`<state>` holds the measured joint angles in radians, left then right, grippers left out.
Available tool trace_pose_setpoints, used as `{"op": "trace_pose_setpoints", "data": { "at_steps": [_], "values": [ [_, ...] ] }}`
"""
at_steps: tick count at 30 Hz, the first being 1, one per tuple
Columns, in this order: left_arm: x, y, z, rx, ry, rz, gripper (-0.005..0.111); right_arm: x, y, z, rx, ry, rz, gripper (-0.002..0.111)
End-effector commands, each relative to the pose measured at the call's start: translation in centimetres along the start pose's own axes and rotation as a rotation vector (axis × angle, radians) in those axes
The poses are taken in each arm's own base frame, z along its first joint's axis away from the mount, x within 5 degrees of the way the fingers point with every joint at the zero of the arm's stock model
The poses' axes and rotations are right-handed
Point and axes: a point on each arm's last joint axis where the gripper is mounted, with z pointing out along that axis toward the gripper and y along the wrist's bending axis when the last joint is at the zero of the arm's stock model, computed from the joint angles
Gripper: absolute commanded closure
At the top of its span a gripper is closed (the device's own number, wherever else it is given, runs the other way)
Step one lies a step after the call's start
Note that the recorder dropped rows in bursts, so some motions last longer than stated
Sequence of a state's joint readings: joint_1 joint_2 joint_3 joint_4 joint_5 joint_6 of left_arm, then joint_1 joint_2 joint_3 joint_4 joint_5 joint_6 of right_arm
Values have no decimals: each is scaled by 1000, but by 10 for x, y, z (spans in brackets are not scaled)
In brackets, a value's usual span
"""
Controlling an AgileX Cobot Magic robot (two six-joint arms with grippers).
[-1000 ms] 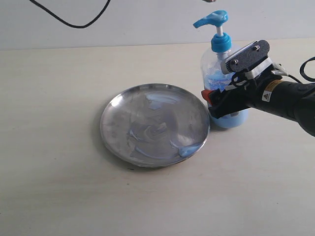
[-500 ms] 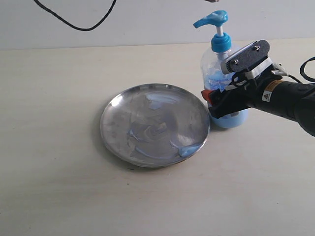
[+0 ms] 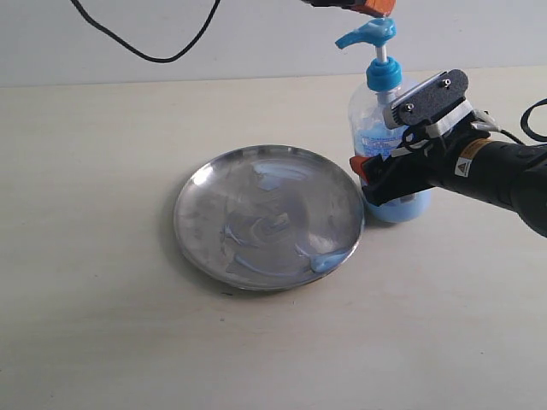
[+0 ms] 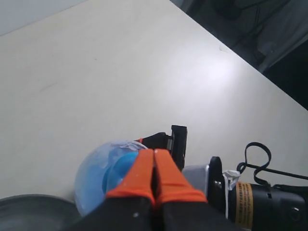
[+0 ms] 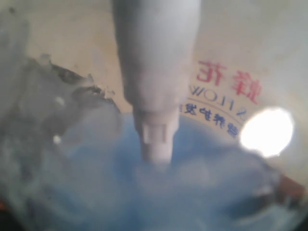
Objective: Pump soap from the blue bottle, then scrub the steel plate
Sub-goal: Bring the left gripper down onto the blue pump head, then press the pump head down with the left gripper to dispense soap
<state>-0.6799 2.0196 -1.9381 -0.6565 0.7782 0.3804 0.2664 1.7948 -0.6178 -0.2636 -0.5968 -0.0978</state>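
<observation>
Currently, the steel plate (image 3: 269, 218) is lying left of the upright blue bottle (image 3: 376, 128), the left gripper (image 4: 154, 156), pinched closed, is hovering above its pump head (image 3: 367, 34), and the right gripper (image 3: 385, 178) is clasping its body.

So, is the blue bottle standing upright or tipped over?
Upright: the blue bottle stands on its base on the table, pump head on top.

Tall clear plastic bottle of blue liquid (image 5: 226, 159): red Chinese characters (image 5: 228, 79) on its label, seen mirrored through the plastic in the right wrist view, read 蜂花. Blue Latin letters (image 5: 207, 94) beneath, "WO" legible, rest blurred. Black right arm (image 3: 504, 175): small warning-triangle sticker (image 3: 465, 166), print unreadable.
</observation>
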Motion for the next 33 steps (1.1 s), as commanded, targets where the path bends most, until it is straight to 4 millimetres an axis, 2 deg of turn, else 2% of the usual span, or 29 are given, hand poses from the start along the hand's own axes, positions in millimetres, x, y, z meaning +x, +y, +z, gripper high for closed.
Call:
{"op": "trace_pose_setpoints", "data": {
  "at_steps": [1, 19, 33],
  "values": [
    [-1, -1, -1, -15, -1, 19, 107, -19, -4, -1, 25, -144, -6, 108],
    [9, 7, 14, -29, 52, 12, 107, -19, -4, -1, 26, -144, -10, 108],
    [11, 6, 14, -19, 78, 10, 107, -20, -4, -1, 27, -152, -12, 108]
  ]
}}
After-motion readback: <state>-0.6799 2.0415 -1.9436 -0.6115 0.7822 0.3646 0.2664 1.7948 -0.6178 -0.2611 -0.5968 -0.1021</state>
